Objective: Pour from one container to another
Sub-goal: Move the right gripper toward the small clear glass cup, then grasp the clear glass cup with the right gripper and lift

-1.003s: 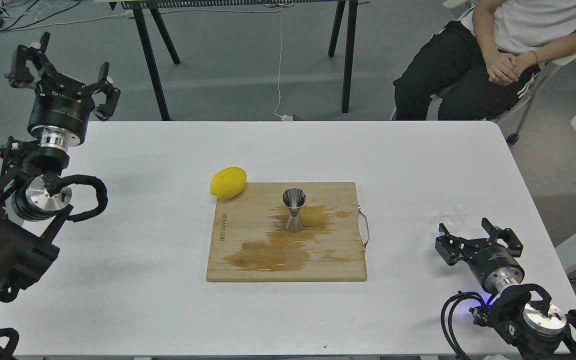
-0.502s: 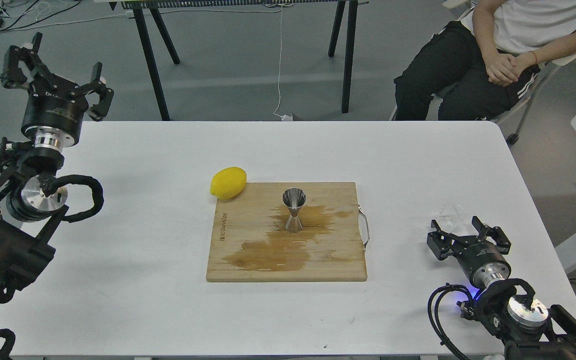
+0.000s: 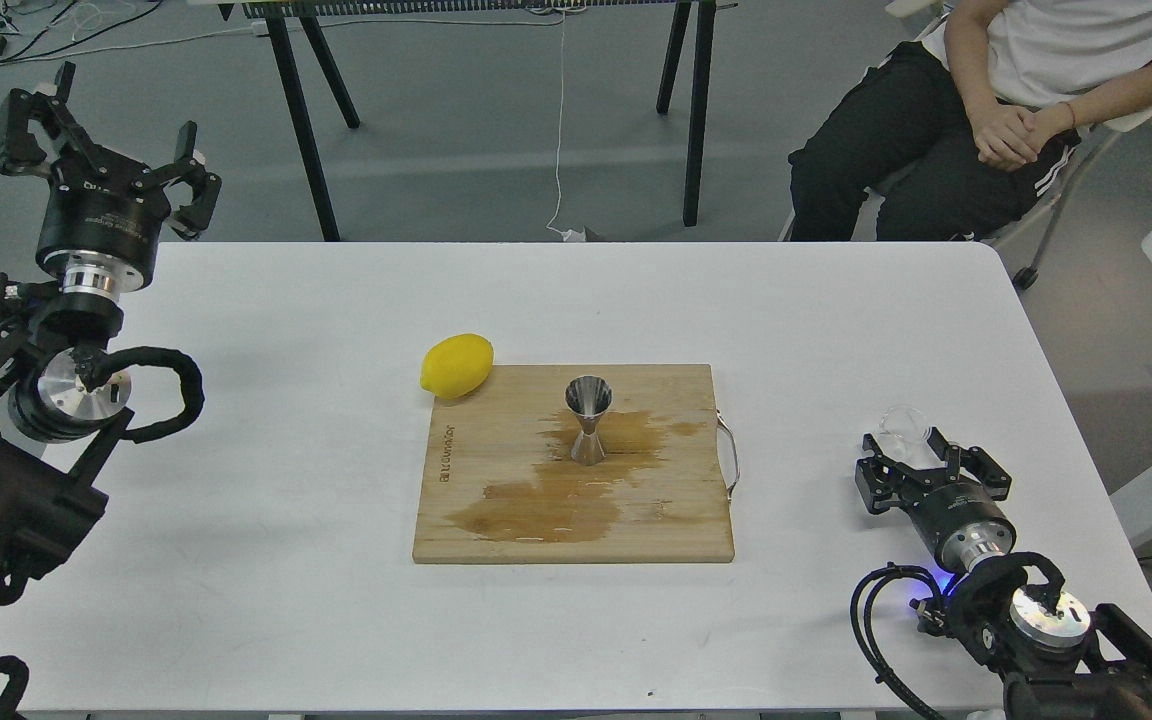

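Observation:
A steel hourglass-shaped jigger point(image 3: 587, 420) stands upright in the middle of a wooden cutting board point(image 3: 496, 520), on a dark wet stain. A small clear glass point(image 3: 904, 424) sits on the white table at the right. My right gripper point(image 3: 921, 458) is open just in front of that glass, fingers spread to either side of its near edge, not closed on it. My left gripper point(image 3: 96, 150) is open, raised high over the table's far left corner, holding nothing.
A yellow lemon point(image 3: 456, 365) lies against the board's far left corner. The board has a metal handle point(image 3: 729, 458) on its right side. A seated person point(image 3: 986, 110) is beyond the table's far right. Black table legs point(image 3: 306, 120) stand behind.
My right gripper has moved left and slightly forward, up to the clear glass. My left gripper has drifted left.

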